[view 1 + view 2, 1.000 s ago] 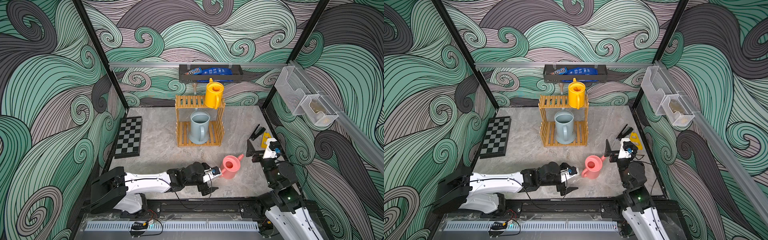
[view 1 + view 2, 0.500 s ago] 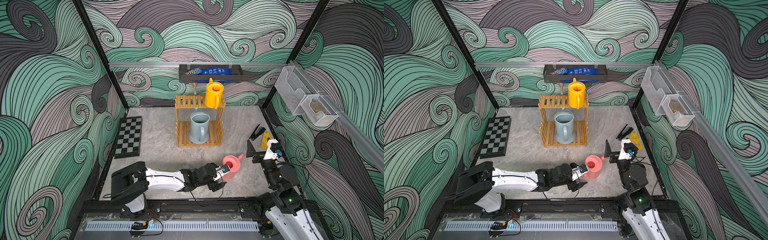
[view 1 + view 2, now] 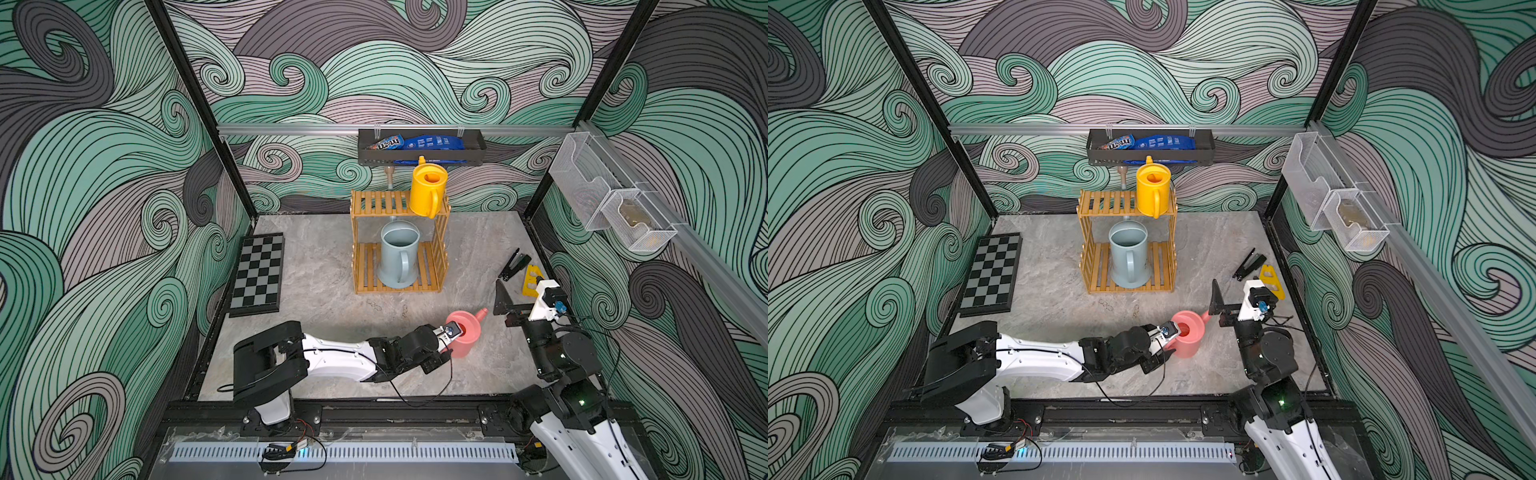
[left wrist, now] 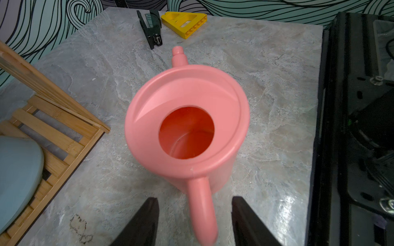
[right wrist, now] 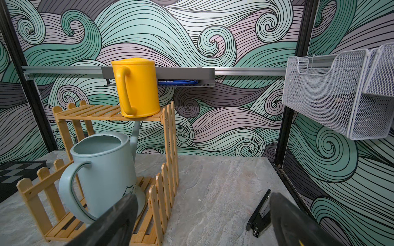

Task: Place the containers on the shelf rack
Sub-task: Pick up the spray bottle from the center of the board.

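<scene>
Now the L gripper (image 4: 194, 199) sits low by the table (image 4: 277, 110). Its two black fingers (image 4: 147, 219) are apart, one on each side of the handle (image 4: 201, 204) of the pink can (image 4: 185, 89). A bit of gap shows on both sides, so they don't pinch it. The pink can stands up right in front of this gripper, w/ its spout pointing away from it. The shelf rack (image 3: 374, 203) is off to the gripper's side, well apart from the pink can.

The R gripper (image 5: 202, 213) is up off the table, just past the pink can's spout. Its fingers are spread wide w/ nothing between them. It looks at the rack, which is well ahead of it. The big blue can (image 5: 104, 168) stands on the bottom shelf, handle toward the gripper. The yellow can (image 5: 138, 87) stands on the top shelf, at one end. A black clip thing (image 5: 259, 215) lies on the table just below this gripper, and a yellow block (image 4: 185, 23) lies beside the clip.
</scene>
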`<state>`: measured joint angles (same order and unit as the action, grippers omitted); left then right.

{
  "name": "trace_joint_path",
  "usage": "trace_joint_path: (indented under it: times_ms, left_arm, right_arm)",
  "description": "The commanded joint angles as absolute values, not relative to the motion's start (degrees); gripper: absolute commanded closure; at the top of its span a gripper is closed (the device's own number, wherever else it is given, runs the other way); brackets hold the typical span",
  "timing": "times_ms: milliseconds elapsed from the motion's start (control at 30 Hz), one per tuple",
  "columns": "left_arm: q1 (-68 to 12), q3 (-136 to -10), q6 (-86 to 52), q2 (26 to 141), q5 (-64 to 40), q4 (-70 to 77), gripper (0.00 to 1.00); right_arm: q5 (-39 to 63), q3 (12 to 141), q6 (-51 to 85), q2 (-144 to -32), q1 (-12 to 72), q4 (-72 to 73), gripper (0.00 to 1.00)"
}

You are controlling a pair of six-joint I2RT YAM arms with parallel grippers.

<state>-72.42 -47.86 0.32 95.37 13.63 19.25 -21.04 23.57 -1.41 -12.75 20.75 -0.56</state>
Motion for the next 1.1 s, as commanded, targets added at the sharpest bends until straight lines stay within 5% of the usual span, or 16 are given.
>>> trace_joint_path:
  times_ms: [0, 533, 1067]
  left_arm:
    - [-72.60, -50.42, -0.50, 96.75, 14.77, 19.99, 0.48]
    - [-73.24, -52.36, 0.12, 97.12, 15.83, 19.35, 1.00]
    - [-73.50, -47.25, 1.89, 85.34, 6.33, 13.44, 1.00]
  right_arm:
    - [-21.92, 22.87, -2.31, -11.75, 21.47, 1.17, 0.01]
    - [-23.74, 22.68, -2.90, -11.31, 22.50, 1.28, 0.01]
    - [-26.06, 22.83, -3.67, -12.87, 22.50, 0.56, 0.01]
